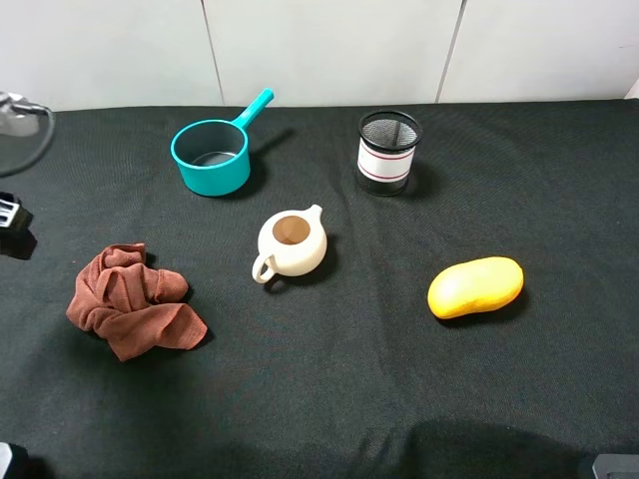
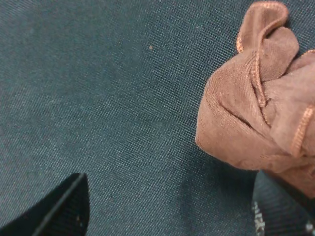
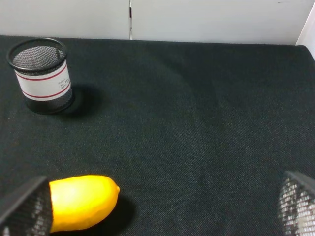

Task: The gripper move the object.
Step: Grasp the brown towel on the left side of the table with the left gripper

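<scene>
A crumpled brown cloth (image 1: 132, 300) lies at the left of the black table; in the left wrist view it (image 2: 256, 113) lies just beyond one finger (image 2: 280, 211). My left gripper (image 2: 170, 216) is open and empty over bare table beside the cloth. A yellow mango (image 1: 476, 286) lies at the right. In the right wrist view it (image 3: 81, 201) sits beside one finger (image 3: 24, 211). My right gripper (image 3: 160, 209) is open and empty. A cream teapot (image 1: 291, 243) without a lid stands in the middle.
A teal saucepan (image 1: 213, 155) stands at the back left. A black mesh cup (image 1: 387, 152) with a white band stands at the back middle, also in the right wrist view (image 3: 43, 76). Part of my left arm shows at the left edge.
</scene>
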You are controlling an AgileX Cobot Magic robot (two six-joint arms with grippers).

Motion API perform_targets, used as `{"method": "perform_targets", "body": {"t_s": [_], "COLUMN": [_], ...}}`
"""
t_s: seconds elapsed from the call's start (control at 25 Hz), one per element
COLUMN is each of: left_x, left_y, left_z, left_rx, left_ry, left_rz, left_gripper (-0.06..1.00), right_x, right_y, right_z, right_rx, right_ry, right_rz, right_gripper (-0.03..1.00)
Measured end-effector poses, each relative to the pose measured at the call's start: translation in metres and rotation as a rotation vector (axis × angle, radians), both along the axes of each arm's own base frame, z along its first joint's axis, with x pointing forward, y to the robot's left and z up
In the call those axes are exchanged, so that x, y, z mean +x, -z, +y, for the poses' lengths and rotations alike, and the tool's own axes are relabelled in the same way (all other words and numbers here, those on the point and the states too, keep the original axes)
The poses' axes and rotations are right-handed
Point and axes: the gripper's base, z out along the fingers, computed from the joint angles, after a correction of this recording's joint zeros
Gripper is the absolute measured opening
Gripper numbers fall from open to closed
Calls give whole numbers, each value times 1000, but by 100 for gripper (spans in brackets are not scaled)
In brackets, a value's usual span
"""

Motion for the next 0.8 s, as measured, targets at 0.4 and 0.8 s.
{"method": "perform_targets", "body": {"t_s": [0.4,0.8], "left_x": [-2,0], "left_y": [6,13], "left_z": [-38,-48], "left_rx": [1,2], "left_ry": [205,247], "left_rz": [23,46], "left_gripper": [68,68], "right_x": [0,0], "right_y": [0,0], "right_z": [0,0], "right_rx": [0,0], "right_ry": [0,0], "right_rz": [0,0], "right_gripper": [69,69]}}
